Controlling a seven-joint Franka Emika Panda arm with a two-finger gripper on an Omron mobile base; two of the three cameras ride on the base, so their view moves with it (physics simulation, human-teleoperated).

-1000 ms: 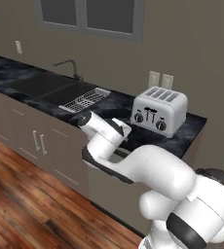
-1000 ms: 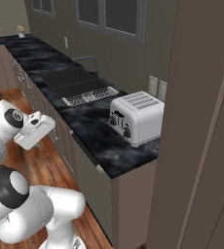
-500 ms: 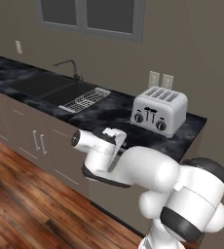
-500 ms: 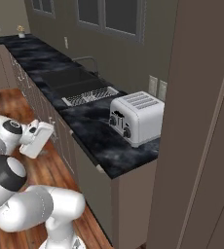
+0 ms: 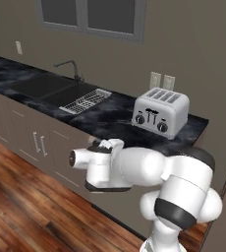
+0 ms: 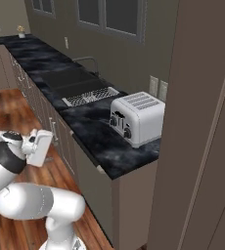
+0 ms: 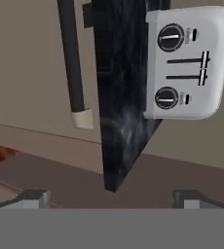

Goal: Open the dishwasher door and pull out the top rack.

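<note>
While the wide taupe-grey dishwasher door [image 7: 31,63] stands shut under the black marbled stone countertop [image 5: 110,118], the work is at its first step: reaching for the long dark bar handle [image 7: 71,53] that runs along the door's upper edge. The white two-finger gripper [image 7: 111,197] hovers in front of the panel with its jaws spread wide and nothing between them; in the hand view the two dark tips show far apart at the bottom.

The door sits below the counter, under the silver four-slot toaster with two dark knobs [image 5: 160,113]. Because the hand is rolled, the handle looks vertical in the hand view, ending in a pale mount [image 7: 82,118]; judged against the counter edge, its long axis runs level along the cabinet front, and the door faces out toward the wooden plank floor [image 5: 21,211].

The next move probably calls for shifting the gripper sideways until the bar lies between the tips, closing on it, then pulling outward and down. The top rack remains hidden behind the closed door, so that step must wait.
</note>
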